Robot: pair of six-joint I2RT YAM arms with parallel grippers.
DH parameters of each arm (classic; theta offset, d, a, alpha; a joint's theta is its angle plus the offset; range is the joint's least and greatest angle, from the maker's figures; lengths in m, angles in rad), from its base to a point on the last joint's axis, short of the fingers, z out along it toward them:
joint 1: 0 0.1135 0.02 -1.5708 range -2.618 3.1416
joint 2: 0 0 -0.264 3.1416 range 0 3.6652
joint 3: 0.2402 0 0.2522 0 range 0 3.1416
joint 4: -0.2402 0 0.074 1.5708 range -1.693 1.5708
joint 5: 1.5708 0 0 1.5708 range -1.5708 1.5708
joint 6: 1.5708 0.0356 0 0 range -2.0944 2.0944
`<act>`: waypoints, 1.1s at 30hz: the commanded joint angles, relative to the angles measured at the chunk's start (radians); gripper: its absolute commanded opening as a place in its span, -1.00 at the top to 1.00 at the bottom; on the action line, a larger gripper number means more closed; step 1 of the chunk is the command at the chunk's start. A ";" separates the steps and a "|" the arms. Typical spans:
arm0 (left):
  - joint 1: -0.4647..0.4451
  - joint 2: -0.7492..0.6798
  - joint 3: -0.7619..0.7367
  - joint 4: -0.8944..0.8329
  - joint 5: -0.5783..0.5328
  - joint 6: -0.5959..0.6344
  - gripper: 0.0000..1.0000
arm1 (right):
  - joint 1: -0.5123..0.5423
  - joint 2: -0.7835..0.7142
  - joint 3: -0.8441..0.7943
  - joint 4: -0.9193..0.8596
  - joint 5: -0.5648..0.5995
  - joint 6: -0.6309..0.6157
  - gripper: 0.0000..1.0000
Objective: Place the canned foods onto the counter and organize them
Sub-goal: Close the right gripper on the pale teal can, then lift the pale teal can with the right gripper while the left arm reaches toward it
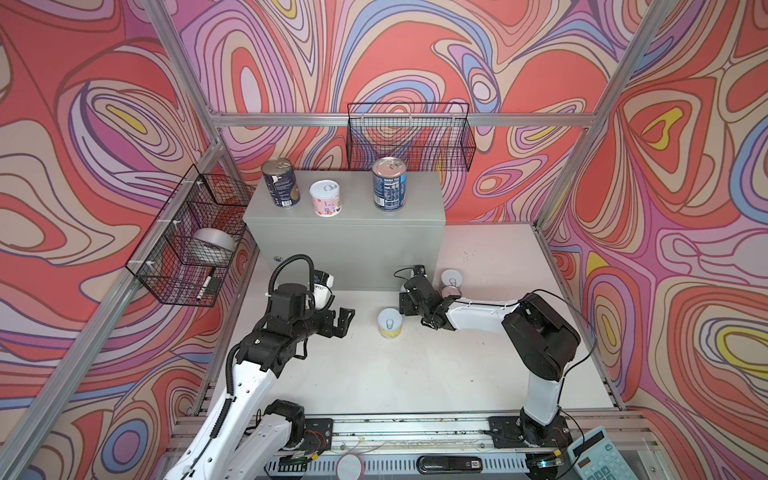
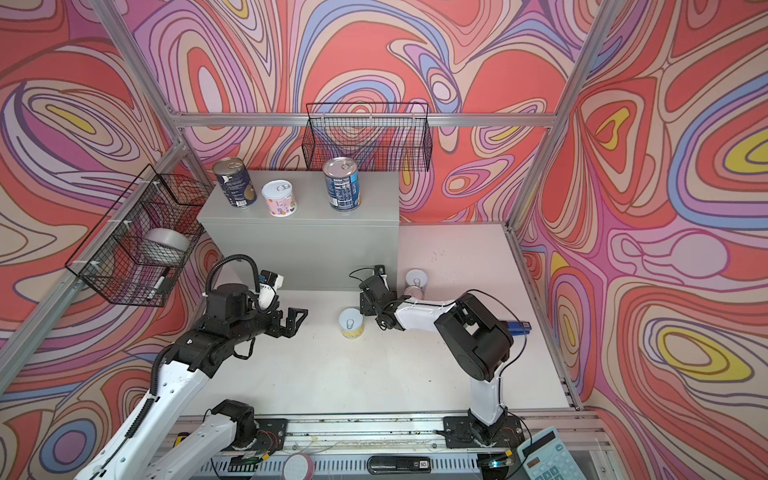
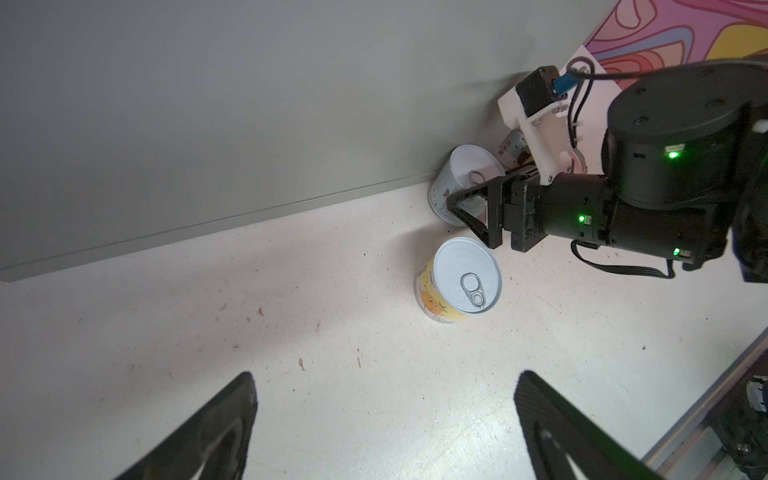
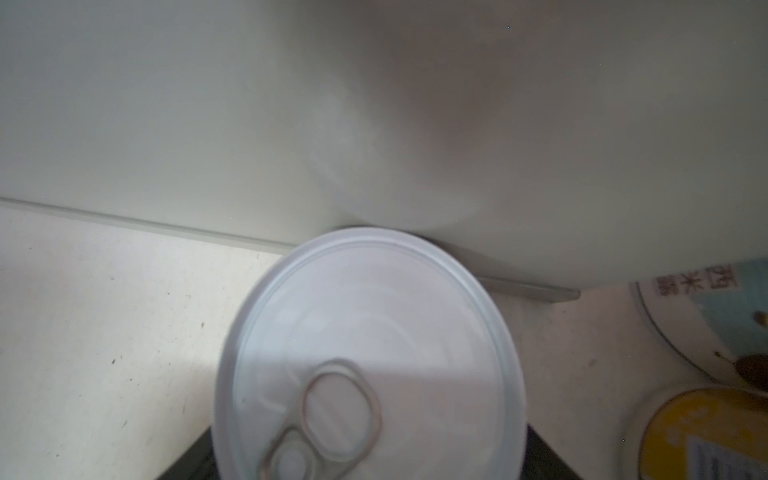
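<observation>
On the grey counter (image 1: 357,245) stand two tall dark-blue cans (image 1: 281,183) (image 1: 388,185) with a short pink can (image 1: 325,198) between them. A yellow can (image 1: 390,325) (image 3: 457,282) stands upright on the white table. My right gripper (image 1: 409,291) (image 3: 469,203) reaches down at the counter's foot, its jaws on either side of a short pale can (image 4: 365,324) (image 3: 465,178); the lid hides any contact. Just right of it are a pale-blue can (image 1: 452,277) (image 4: 706,316) and an orange-yellow can (image 4: 702,436). My left gripper (image 1: 347,320) (image 3: 386,378) hovers open and empty, left of the yellow can.
A black wire basket (image 1: 183,249) on the left wall holds a grey tape roll (image 1: 212,245) and a marker. Another wire basket (image 1: 409,137) hangs behind the counter. A calculator (image 1: 594,457) lies at the front right by the rail.
</observation>
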 commanded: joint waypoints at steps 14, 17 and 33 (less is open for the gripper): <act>-0.004 -0.009 0.014 -0.007 0.032 0.018 -1.00 | -0.011 -0.171 -0.064 0.036 0.012 0.013 0.00; -0.004 -0.006 0.017 -0.006 0.033 0.015 -1.00 | -0.011 -0.241 -0.085 0.011 -0.013 0.012 0.02; -0.054 0.054 0.079 0.007 0.107 -0.074 -1.00 | -0.012 -0.530 -0.100 -0.183 -0.158 0.002 0.05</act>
